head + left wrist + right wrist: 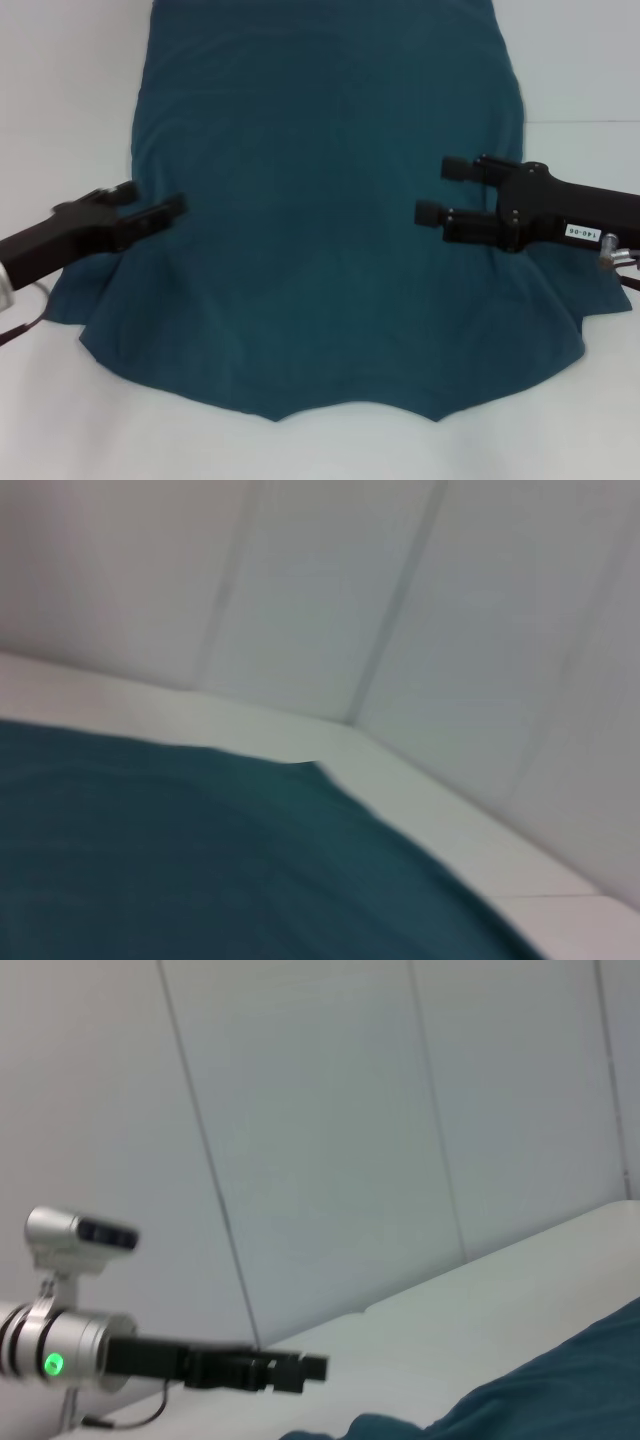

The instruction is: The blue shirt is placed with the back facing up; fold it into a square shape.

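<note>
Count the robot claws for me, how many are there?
2. The left claw is open over the left edge of the blue shirt. The right claw is open over its right side. No others show.

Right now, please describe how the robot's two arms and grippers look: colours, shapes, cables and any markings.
Both grippers are matte black with two blocky fingers. The right gripper has a white label with small printed characters on its body and a silver metal fitting behind it. The left gripper joins a silver cylindrical wrist with a thin dark cable looping below. From the right wrist view, that wrist shows a green light and carries a small silver camera.
</note>
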`<state>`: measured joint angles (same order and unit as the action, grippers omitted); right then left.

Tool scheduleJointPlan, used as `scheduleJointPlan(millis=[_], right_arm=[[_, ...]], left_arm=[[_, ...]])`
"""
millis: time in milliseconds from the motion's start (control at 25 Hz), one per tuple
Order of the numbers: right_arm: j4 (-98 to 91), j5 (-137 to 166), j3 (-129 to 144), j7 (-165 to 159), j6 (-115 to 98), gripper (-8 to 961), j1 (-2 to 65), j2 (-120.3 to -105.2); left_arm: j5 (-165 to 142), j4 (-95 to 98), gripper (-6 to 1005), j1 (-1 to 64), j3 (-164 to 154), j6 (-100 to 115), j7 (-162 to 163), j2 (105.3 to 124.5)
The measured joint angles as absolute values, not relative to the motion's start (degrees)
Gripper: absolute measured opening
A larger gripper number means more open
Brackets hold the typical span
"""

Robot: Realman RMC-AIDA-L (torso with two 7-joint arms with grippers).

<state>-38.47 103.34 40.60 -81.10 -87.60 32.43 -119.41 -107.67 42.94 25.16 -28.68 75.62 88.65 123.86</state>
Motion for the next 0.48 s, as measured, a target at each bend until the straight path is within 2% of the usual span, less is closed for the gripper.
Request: scheduleJointPlan(millis=[480], right_arm=[[-36.6, 101.3, 41.2, -83.0, -84.3, 913, 34.4, -119.46]], left_arm=[[-108.8, 42.7, 893, 21.2, -24.8, 64.3, 90.7, 124.11]])
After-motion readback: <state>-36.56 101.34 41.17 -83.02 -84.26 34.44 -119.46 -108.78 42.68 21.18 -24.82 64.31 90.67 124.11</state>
